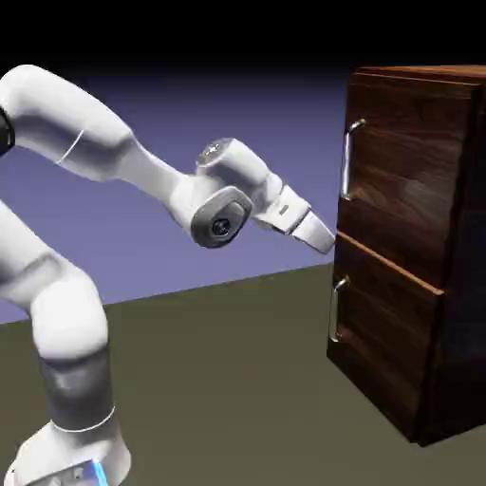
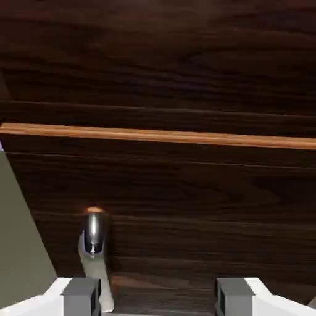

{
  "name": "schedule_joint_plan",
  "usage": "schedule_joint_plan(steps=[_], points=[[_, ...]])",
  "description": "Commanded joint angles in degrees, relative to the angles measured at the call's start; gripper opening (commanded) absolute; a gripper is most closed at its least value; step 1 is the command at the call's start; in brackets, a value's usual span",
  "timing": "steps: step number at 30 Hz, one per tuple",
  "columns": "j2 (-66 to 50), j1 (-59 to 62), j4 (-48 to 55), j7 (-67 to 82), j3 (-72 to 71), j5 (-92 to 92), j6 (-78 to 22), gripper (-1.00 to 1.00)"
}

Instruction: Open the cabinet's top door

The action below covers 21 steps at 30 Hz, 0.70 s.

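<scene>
Arm (image 1: 66, 142): white, rising from the lower left of the exterior view, reaching toward 3 o'clock.
Gripper (image 1: 327, 239): released, jaws apart, grasping nothing; tips near the seam between the two panels, angled slightly downward.
Fingertips (image 2: 81, 290): grey pair low in the hand view, bare wood between them.
Top door (image 1: 403, 161): upper panel of the cabinet (image 1: 465, 285), closed.
Top handle (image 1: 349, 159): at about 1 o'clock from the gripper, apart from it.
Lower handle (image 2: 94, 237): just above the left fingertip in the hand view.
Risk: the hand sits low; closing here would likely catch the lower handle or nothing, opening the wrong panel.
</scene>
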<state>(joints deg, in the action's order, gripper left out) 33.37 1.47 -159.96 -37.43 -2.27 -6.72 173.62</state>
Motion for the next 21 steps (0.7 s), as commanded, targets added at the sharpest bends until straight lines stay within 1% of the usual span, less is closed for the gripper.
schedule_joint_plan(steps=[1, 21], points=[[0.26, 0.8, 0.39, 1.87, -0.84, -2.5, -0.14, 0.0], [5.54, 16.8, 8.1, 39.16, -17.71, -52.34, -3.02, 0.0]])
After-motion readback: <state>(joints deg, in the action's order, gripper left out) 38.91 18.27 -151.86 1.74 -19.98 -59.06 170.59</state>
